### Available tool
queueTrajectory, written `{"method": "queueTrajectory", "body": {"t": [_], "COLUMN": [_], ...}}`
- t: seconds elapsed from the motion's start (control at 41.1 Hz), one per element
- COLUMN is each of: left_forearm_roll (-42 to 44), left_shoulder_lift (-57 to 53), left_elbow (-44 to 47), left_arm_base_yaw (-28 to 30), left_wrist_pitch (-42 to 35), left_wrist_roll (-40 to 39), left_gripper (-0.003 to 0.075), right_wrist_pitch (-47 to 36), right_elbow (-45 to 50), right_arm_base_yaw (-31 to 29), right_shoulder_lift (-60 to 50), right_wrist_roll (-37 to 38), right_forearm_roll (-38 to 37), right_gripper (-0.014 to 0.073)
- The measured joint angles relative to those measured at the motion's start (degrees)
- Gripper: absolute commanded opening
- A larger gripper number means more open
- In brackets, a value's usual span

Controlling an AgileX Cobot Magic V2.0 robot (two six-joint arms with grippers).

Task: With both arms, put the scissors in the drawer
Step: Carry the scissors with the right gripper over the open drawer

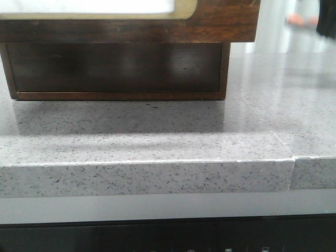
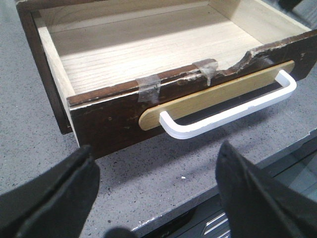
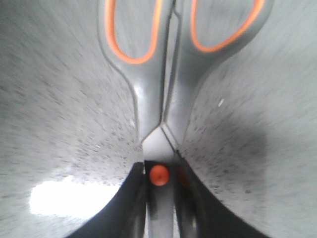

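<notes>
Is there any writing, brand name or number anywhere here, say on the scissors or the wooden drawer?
No readable text in any view.
Scissors: no brand or mark visible; the picture is blurred.
Drawer: bare wood, tape and a white handle, no label.
Dark panel below the countertop: a few tiny pale symbols, too small to read.

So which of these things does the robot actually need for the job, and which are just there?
Needed:
- scissors, pinched near the pivot by the right gripper
- drawer, pulled open, nothing visible inside
- left gripper, open, in front of the drawer's white handle

Just there:
- grey speckled countertop
- tape patches on the drawer's chipped front edge
</notes>
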Motion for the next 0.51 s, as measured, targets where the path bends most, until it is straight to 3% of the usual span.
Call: {"method": "queueTrajectory", "body": {"t": [0.243, 0.51], "left_forearm_roll": [0.0, 0.0], "left_shoulder_lift": [0.0, 0.0], "left_elbow": [0.0, 0.0], "left_arm_base_yaw": [0.0, 0.0], "left_wrist_pitch": [0.0, 0.0], "left_wrist_roll": [0.0, 0.0], "left_gripper": [0.0493, 0.0493], "right_wrist_pitch": [-5.0, -8.8], "right_elbow": [0.0, -0.2], "right_arm_base_yaw": [3.7, 12.3], "right_shoulder_lift": [-13.6, -25.8], "right_wrist_roll": [-0.9, -8.4], "right_forearm_roll": [0.0, 2.9], "right_gripper": [0.0049, 0.0049]}}
